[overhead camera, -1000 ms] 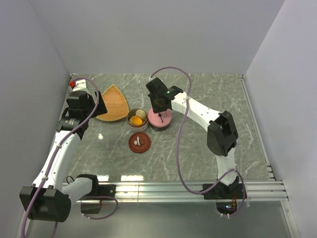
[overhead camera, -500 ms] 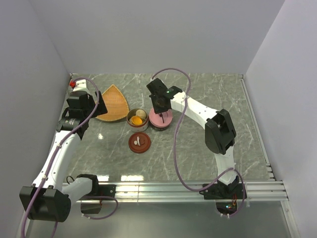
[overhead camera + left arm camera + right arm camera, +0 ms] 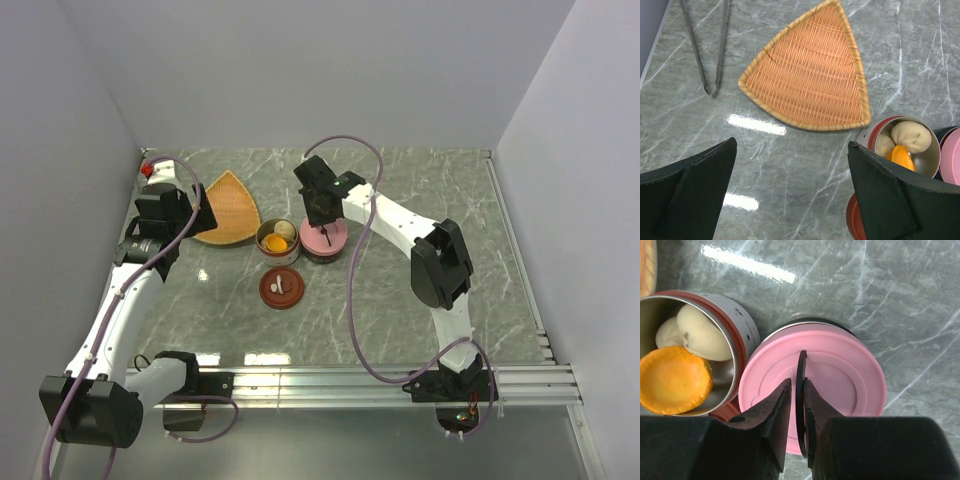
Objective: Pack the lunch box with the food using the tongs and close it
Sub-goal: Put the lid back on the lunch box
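Bare table (image 3: 790,165) is lying open between the wide-spread fingers of the left gripper (image 3: 791,146), leaving room straight down. Just ahead, the plate (image 3: 810,75) is blocking the way. Ahead and leftward, the tongs (image 3: 702,55) are lying apart from it, a bare strip running between. Beside its right finger the open tin (image 3: 929,162) and a red lid (image 3: 281,288) are crowding in.

Under the right gripper (image 3: 797,383) the pink lid (image 3: 840,380) is filling the space, and a thin loop (image 3: 800,365) is taking up the narrow gap between the fingers. The open tin is sitting just beside on the left, and bare table is stretching ahead and rightward.
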